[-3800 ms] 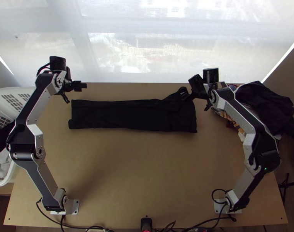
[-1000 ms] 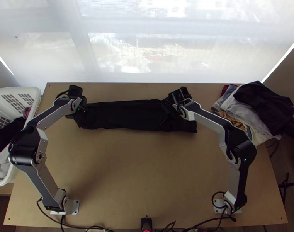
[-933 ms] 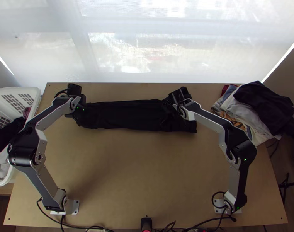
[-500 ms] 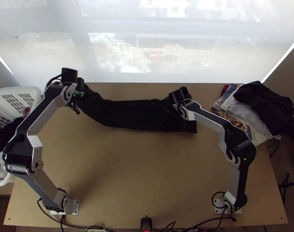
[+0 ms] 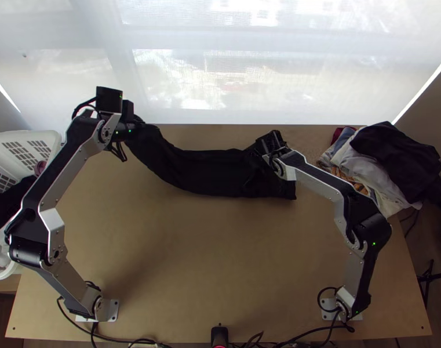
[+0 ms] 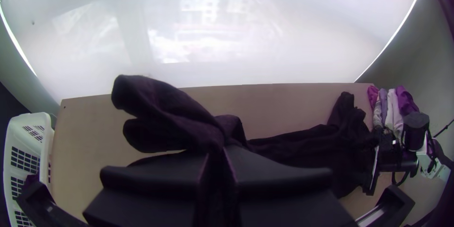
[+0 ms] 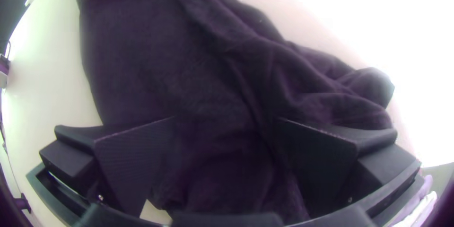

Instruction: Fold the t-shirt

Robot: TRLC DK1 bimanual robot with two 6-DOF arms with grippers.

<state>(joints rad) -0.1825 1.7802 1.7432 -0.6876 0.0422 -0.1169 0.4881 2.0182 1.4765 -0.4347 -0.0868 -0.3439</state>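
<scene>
On the light wooden desk (image 5: 220,249) beside a white basket (image 5: 4,144), a black t-shirt (image 5: 206,171) lies in a long strip, its basket-side end lifted, pinched in the jaws of your left gripper (image 6: 217,153). Away from the basket, your right gripper (image 7: 227,119) spreads its jaws over rumpled cloth. Soft, probably light fabric will sag; grasp every layer near the edge.

This looks like a robot workroom: two robot arms (image 5: 354,272), a wooden table (image 5: 220,261), piled clothes (image 5: 388,156), a white basket (image 5: 53,137).
</scene>
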